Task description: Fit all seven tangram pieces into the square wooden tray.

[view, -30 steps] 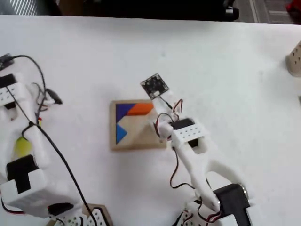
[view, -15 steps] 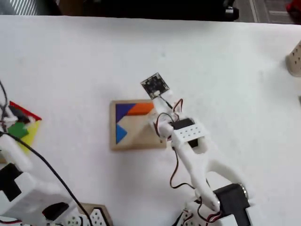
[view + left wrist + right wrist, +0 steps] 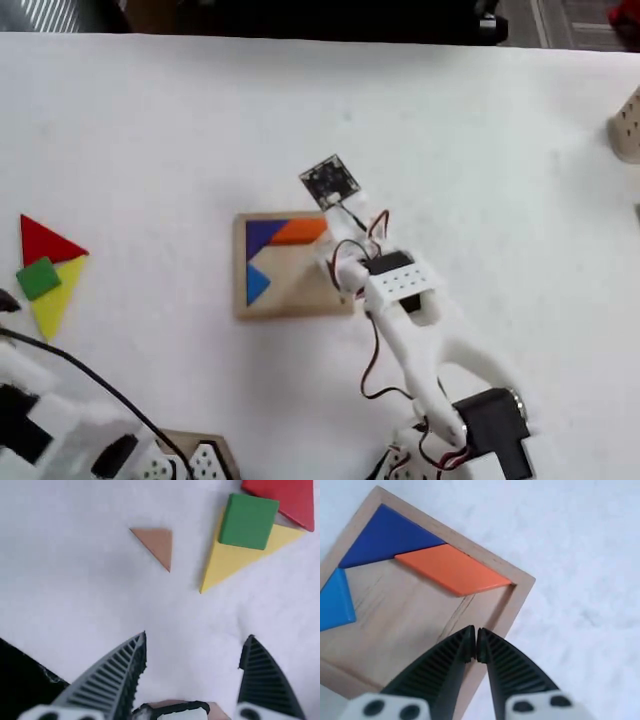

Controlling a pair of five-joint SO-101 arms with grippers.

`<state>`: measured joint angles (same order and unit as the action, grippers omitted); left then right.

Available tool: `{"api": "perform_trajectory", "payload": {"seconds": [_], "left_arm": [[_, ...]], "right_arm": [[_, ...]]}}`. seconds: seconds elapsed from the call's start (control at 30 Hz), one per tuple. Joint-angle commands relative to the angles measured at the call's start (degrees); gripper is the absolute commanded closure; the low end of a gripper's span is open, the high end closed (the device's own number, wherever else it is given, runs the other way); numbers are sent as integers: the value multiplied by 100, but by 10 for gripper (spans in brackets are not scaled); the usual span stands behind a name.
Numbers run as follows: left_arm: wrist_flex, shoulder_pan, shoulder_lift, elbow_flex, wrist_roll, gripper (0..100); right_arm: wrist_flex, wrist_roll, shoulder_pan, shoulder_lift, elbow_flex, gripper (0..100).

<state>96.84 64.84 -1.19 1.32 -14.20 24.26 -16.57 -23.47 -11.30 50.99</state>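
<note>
While three tangram pieces lie inside the square wooden tray, four sit loose on the white bench, well apart from it. The three in the tray are one dark blue triangle filling a corner, one orange parallelogram touching its long edge and running along the tray's rim, and one light blue triangle against the adjoining rim, its tip meeting the dark blue one. The rest of the tray's floor is bare wood.

The four loose pieces lie near the bench's left edge in the high view: one red triangle, one green square, one yellow triangle and, a little apart from that cluster, one small tan triangle. The green square touches the red triangle and appears to rest partly on the yellow one.

The right gripper hovers over the tray near the rim, beside the orange parallelogram's end, with its two fingers pressed together and nothing between them. The left gripper hangs above bare bench near the tan triangle and the yellow one, its two fingers spread wide and empty.

In the high view the left arm sits at the bench's near left corner, and the right arm stretches from the near edge up to the tray's right side.
</note>
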Motion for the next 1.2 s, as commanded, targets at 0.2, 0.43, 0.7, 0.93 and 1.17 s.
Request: {"api": "perform_trajectory", "payload": {"seconds": [0.2,0.43,0.7,0.93,1.17], "left_arm": [[-1653,-13,-3187,2769,-360,706],[-3121,242,-3204,3982,114,706],[-3534,576,-3073,4123,1662,705],[-3218,426,-1270,3051,1697,705],[-2857,470,382,1802,2198,705]], "right_arm": [[-127,-79,66,277,-220,979],[-127,-79,66,286,-202,978],[-127,-79,57,277,-202,978],[-119,-79,48,277,-202,978],[-136,-79,31,295,-202,978]]}}
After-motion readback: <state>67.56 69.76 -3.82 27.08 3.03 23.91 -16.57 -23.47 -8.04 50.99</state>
